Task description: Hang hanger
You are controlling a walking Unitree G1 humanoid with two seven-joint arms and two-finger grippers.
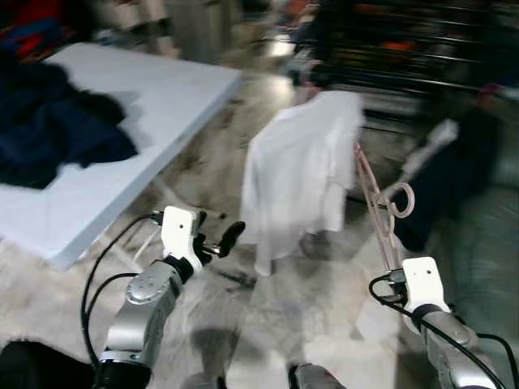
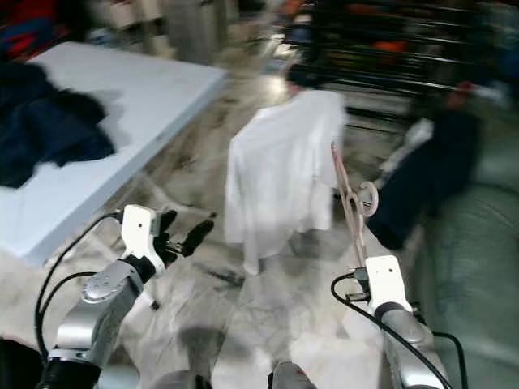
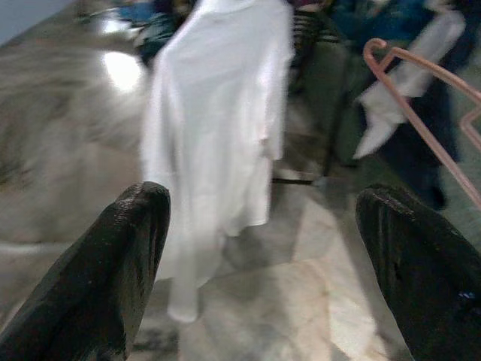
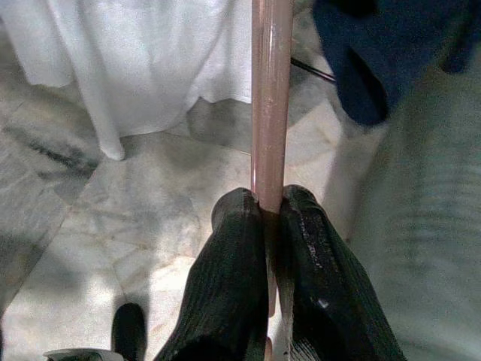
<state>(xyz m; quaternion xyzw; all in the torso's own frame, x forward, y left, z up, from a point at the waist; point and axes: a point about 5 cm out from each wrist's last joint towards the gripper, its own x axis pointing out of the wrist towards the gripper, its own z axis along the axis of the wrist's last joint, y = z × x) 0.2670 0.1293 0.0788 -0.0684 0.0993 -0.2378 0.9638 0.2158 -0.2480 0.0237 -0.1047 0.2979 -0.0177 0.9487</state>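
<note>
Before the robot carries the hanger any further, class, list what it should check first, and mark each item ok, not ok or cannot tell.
1. Right end effector shut on the hanger: ok.
2. Hook free of the white shirt: ok.
3. Left end effector open, holding nothing: ok.
4. Rail to hang on located: cannot tell, the background is blurred.
5. Head views sharp: not ok, motion blur.
6. Floor ahead passable: cannot tell.
</note>
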